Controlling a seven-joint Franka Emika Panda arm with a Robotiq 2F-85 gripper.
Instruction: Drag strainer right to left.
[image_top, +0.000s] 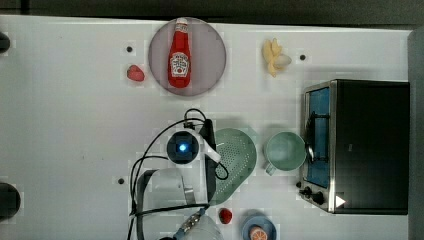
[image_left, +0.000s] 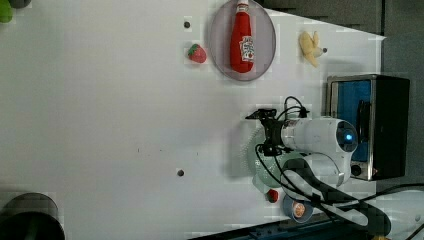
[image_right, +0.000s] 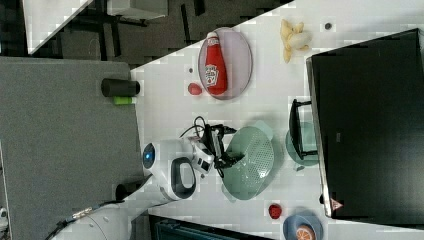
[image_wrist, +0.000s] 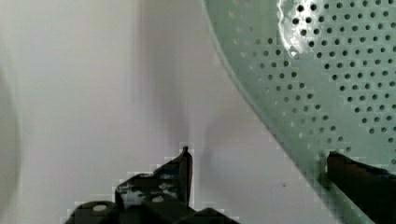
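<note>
- The strainer (image_top: 234, 162) sits on the white desk (image_top: 75, 140), just beside the mint-green cup (image_top: 285, 151), which in turn stands close against the toaster oven (image_top: 367, 145) on the top view's right.
- The end effector (image_wrist: 257, 161) is spread wide and grasps nothing. In the wrist view one finger (image_wrist: 180, 175) hangs over bare desk outside the bowl, while the other is on the strainer's side of the rim, over its perforated wall.
- That straddle reads as deliberate: with the rim between the two fingers, a closing pinch would catch the thin plastic edge, which is probably the firmest purchase a wide, shallow bowl offers.
- The arm meets the strainer at its edge toward the top view's left, the side facing the open desk. Gripping there would let the bowl trail behind the end effector instead of being pushed ahead of it.
- The stretch of desk to the top view's left of the strainer is bare, so a drag that way looks unobstructed; the plate (image_top: 210, 45) carrying the ketchup bottle (image_top: 180, 55) and the strawberry (image_top: 135, 73) beside it lie well apart, toward the top view's upper edge.
- A second strawberry (image_top: 225, 215) and a small blue dish (image_top: 259, 229) sit near the strainer's lower edge in the top view, off the likely path.
- I judge the drag not yet begun: the rim must first be pinched.
</note>
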